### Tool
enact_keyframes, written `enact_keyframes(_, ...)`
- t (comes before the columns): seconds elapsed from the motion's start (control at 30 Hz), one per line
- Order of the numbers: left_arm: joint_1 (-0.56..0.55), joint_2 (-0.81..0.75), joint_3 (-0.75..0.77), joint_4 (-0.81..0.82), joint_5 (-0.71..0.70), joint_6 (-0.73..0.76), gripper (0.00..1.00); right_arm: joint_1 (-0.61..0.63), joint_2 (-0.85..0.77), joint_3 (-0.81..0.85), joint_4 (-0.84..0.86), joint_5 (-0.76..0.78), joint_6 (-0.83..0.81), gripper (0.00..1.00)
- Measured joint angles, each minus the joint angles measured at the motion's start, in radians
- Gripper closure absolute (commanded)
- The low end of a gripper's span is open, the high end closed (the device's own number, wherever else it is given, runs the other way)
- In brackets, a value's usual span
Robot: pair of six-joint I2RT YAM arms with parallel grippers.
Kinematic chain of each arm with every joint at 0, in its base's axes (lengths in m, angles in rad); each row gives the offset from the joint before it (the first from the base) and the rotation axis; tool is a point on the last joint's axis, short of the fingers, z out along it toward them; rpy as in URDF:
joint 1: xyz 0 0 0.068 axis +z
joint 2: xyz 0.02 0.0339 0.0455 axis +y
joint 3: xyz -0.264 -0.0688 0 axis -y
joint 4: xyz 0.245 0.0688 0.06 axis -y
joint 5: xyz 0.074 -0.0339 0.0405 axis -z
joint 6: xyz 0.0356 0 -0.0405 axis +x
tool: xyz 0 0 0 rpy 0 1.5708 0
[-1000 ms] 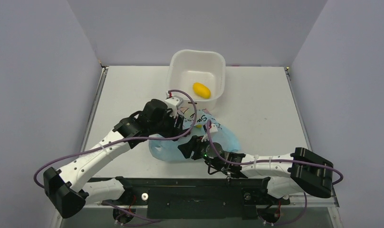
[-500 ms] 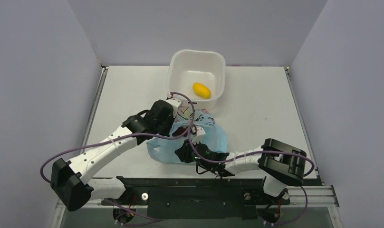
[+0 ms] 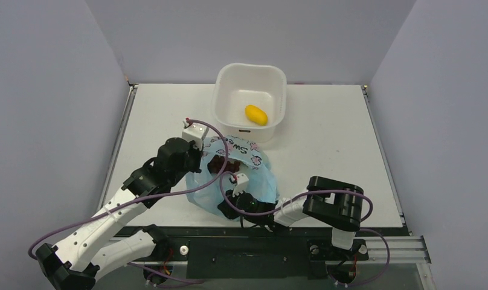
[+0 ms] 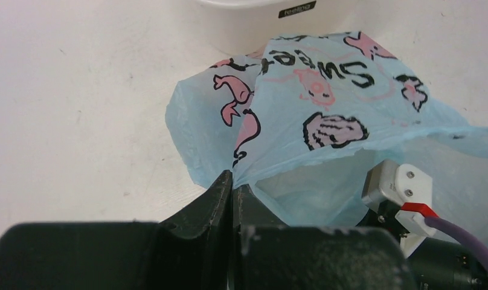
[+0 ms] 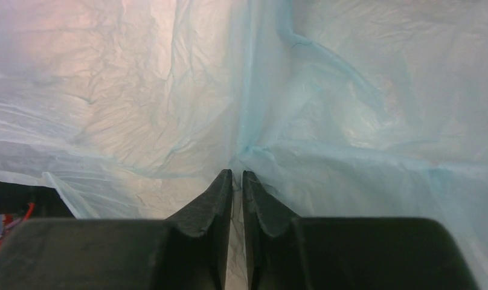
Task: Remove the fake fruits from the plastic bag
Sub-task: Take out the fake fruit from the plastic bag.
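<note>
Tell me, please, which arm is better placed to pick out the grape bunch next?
Probably the right: the left pincer is shut on the plastic bag at its mouth, beside the grape bunch showing in the opening. The right pincer is slightly open and holds nothing, though farther off.

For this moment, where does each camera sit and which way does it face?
Top external: above and behind the arm bases, looking down on both arms, the white tub and the plastic bag.
Left wrist: looks along the left gripper, shut on the bag's edge, toward the tub.
Right wrist: looks along the right gripper, slightly open in front of bag film.
Shared: the bag.
</note>
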Motion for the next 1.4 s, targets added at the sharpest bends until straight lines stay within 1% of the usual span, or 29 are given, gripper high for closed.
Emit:
enact_keyframes(0.03,0.0,-0.007,-0.02,0.011,0.016,0.004,1.0,0.003,-0.006,0.0,-0.009,0.006,-0.007,0.85)
enact_keyframes(0.07,0.0,-0.011,-0.038,0.018,0.027,0.007,1.0,0.006,-0.018,0.001,-0.029,0.014,-0.015,0.81)
enact_keyframes(0.17,0.0,-0.012,-0.082,0.034,0.05,0.018,1.0,0.024,-0.106,0.002,-0.145,0.054,-0.049,0.74)
enact_keyframes(0.2,0.0,-0.012,-0.089,0.034,0.054,0.022,1.0,0.029,-0.146,0.004,-0.184,0.071,-0.06,0.7)
enact_keyframes(0.27,0.0,-0.012,-0.093,0.041,0.063,0.029,1.0,0.034,-0.229,0.019,-0.242,0.108,-0.084,0.66)
enact_keyframes(0.33,0.0,-0.012,-0.093,0.056,0.068,0.034,1.0,0.033,-0.29,0.039,-0.259,0.147,-0.105,0.65)
enact_keyframes(0.47,0.0,-0.012,-0.093,0.077,0.075,0.045,1.0,-0.003,-0.322,0.08,-0.254,0.216,-0.144,0.62)
enact_keyframes(0.57,0.0,-0.012,-0.093,0.093,0.084,0.047,1.0,-0.048,-0.297,0.103,-0.241,0.262,-0.174,0.6)
enact_keyframes(0.73,0.0,-0.012,-0.093,0.1,0.098,0.043,1.0,-0.124,-0.193,0.156,-0.188,0.289,-0.191,0.53)
enact_keyframes(0.83,0.0,-0.013,-0.093,0.105,0.099,0.043,1.0,-0.164,-0.112,0.192,-0.149,0.282,-0.196,0.42)
enact_keyframes(0.9,0.0,-0.015,-0.094,0.116,0.102,0.043,1.0,-0.185,-0.052,0.219,-0.126,0.275,-0.202,0.38)
enact_keyframes(0.97,0.001,-0.02,-0.101,0.134,0.108,0.044,1.0,-0.196,-0.007,0.235,-0.107,0.263,-0.205,0.35)
enact_keyframes(1.13,0.0,-0.039,-0.148,0.175,0.124,0.049,1.0,-0.216,0.089,0.266,-0.077,0.224,-0.219,0.34)
enact_keyframes(1.4,0.0,-0.087,-0.224,0.23,0.135,0.048,1.0,-0.227,0.182,0.388,-0.097,0.209,-0.233,0.36)
